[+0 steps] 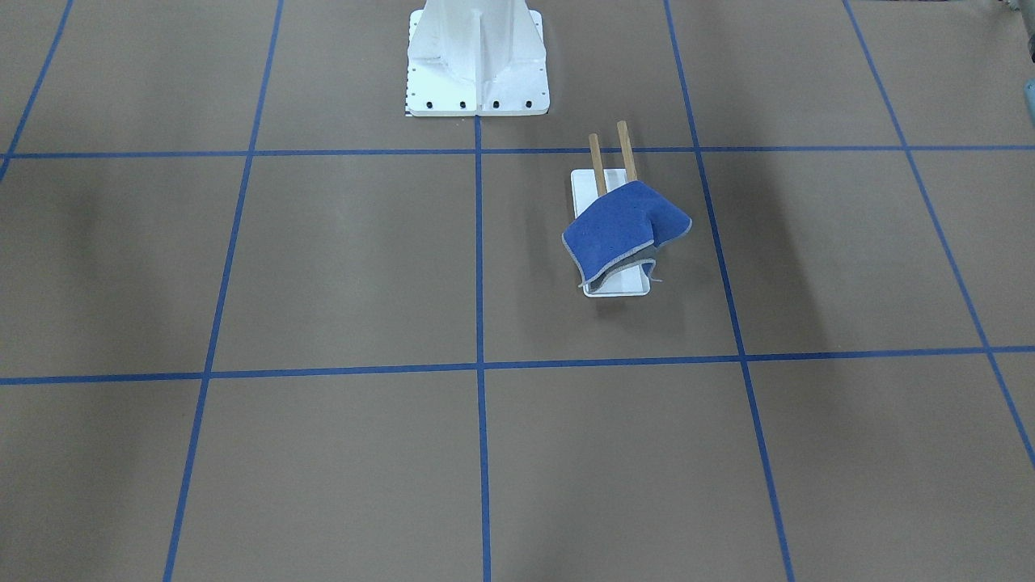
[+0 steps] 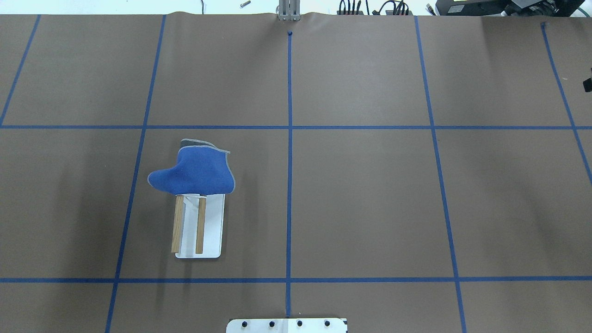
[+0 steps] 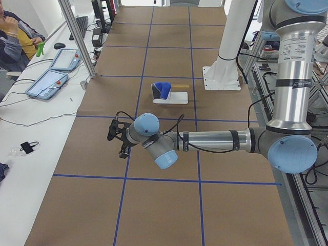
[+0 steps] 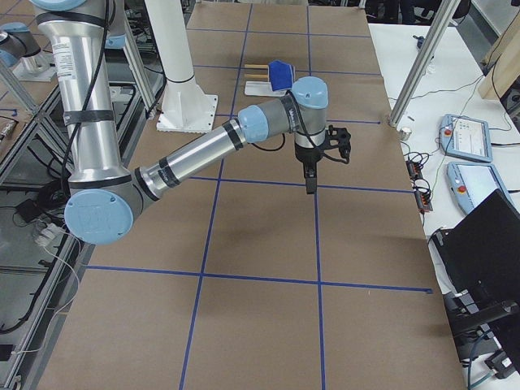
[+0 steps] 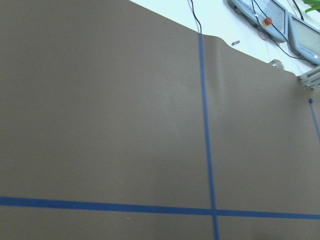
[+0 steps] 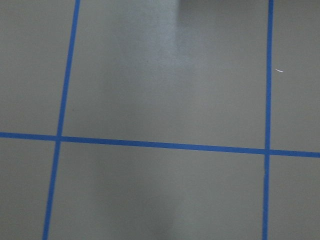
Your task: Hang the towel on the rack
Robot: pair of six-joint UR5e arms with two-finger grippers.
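The blue towel [image 1: 621,229] is draped over the two wooden dowels of the rack [image 1: 623,149], at the end away from the robot, with its grey underside showing at the hem. It also shows in the overhead view [image 2: 196,173], over the rack [image 2: 200,226] and its white base plate [image 2: 214,231]. The left gripper [image 3: 117,138] shows only in the left side view, well away from the rack; it is open. The right gripper [image 4: 313,180] shows only in the right side view, pointing down over the table; it is open.
The large white bolted pedestal [image 1: 477,61] stands at the robot's side of the table. Blue tape lines grid the brown table. Tablets, cables and a seated person [image 3: 18,36] are along the far side table.
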